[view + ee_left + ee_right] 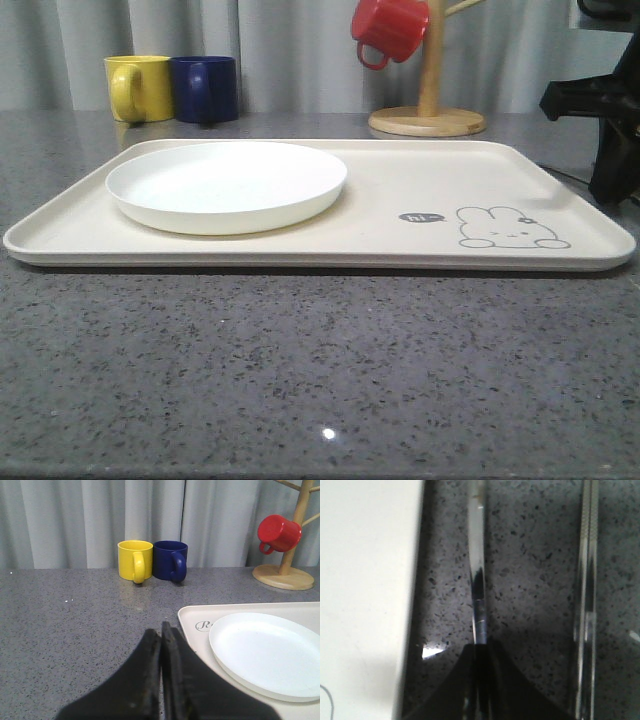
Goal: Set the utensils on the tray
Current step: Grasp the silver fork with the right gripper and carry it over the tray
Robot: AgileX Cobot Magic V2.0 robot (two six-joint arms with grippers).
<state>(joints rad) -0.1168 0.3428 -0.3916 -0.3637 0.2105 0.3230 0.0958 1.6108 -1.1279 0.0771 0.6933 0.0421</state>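
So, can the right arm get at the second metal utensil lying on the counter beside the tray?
Probably not right away: the right gripper looks shut on one utensil. The other utensil lies bare on the counter alongside, nothing over it, so once the gripper is freed the way looks open.

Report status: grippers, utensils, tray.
Left gripper shut, empty. Right gripper shut on slim metal utensil beside tray. Tray holds white plate only.

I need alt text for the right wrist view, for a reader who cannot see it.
The right tool is shut on a slim silver utensil lying on the grey speckled counter. The cream tray edge runs along one side, and a second silver utensil lies on the other.
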